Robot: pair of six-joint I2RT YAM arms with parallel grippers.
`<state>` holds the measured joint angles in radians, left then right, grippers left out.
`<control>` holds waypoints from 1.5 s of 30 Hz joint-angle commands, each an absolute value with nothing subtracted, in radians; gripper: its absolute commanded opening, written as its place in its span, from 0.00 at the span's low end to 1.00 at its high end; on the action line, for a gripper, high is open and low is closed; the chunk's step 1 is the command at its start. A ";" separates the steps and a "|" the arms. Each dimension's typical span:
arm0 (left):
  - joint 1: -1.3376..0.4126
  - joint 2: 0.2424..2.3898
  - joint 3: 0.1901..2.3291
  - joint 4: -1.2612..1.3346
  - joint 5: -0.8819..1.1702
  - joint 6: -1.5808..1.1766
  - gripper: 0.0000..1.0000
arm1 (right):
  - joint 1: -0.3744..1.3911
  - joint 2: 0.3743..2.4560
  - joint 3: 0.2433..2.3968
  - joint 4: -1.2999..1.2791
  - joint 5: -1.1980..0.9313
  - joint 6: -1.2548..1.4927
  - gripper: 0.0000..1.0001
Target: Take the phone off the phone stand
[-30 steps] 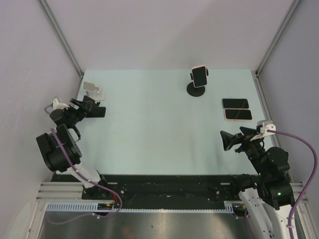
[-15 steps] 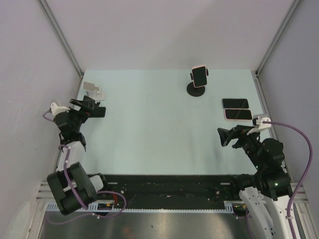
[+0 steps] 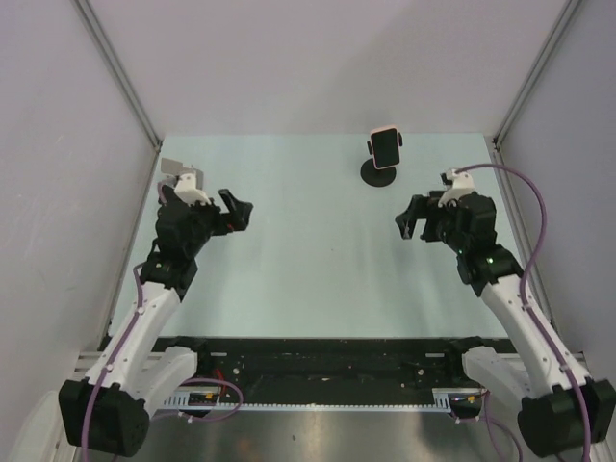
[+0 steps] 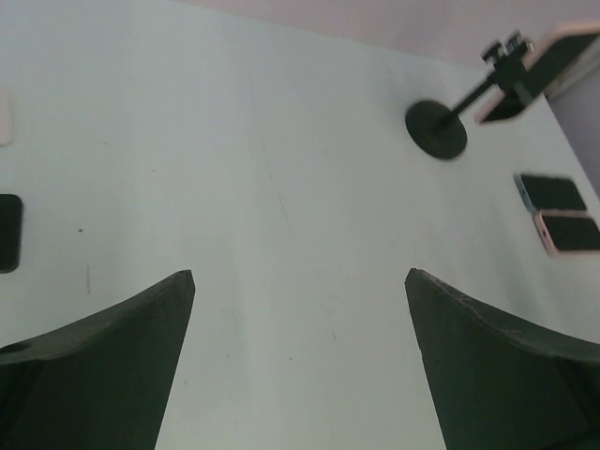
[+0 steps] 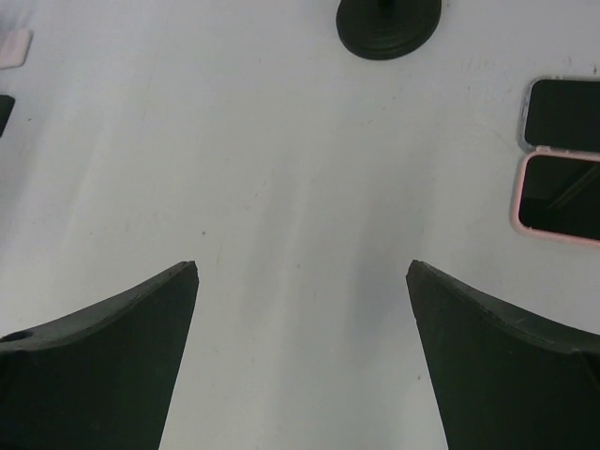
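Phone (image 3: pixel 386 146), pink case, sits clamped on the black phone stand (image 3: pixel 379 174) at the table's (image 3: pixel 308 269) far side, right of centre, well apart from both claws. Expect it to be stiff and light, with a slick, breakable glass face. Grab the long cased edges, clear of the clamp. The stand looks tippy, so you may have to pin its round base. Left claw (image 4: pixel 300 275) wide, empty. Right claw (image 5: pixel 302 265) wide, empty. Count: one clamped phone, one black stand, two flat phones (image 5: pixel 562 101) at right, one dark slab (image 4: pixel 7 232) at left, cut off.
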<state>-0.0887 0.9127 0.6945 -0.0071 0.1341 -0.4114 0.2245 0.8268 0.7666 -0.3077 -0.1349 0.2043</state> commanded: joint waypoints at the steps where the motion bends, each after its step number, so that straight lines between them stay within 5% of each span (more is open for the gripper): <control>1: -0.234 0.839 0.727 -0.156 0.081 -0.184 1.00 | 0.250 1.009 0.923 -0.106 -0.065 0.111 1.00; 14: -0.412 0.787 0.707 -0.206 0.038 -0.089 1.00 | 0.293 1.563 1.423 0.069 0.054 -0.083 1.00; 24: -0.465 0.772 0.709 -0.224 0.003 -0.052 1.00 | 0.308 1.969 1.869 -0.089 0.144 -0.121 1.00; 38: -0.494 0.769 0.709 -0.230 -0.021 -0.043 1.00 | 0.333 2.082 1.907 -0.187 0.216 -0.132 1.00; 41: -0.494 0.765 0.707 -0.230 -0.025 -0.044 1.00 | 0.333 2.072 1.879 -0.164 0.238 -0.141 0.93; 45: -0.494 0.761 0.707 -0.229 -0.025 -0.044 1.00 | 0.336 2.049 1.855 -0.163 0.232 -0.147 0.69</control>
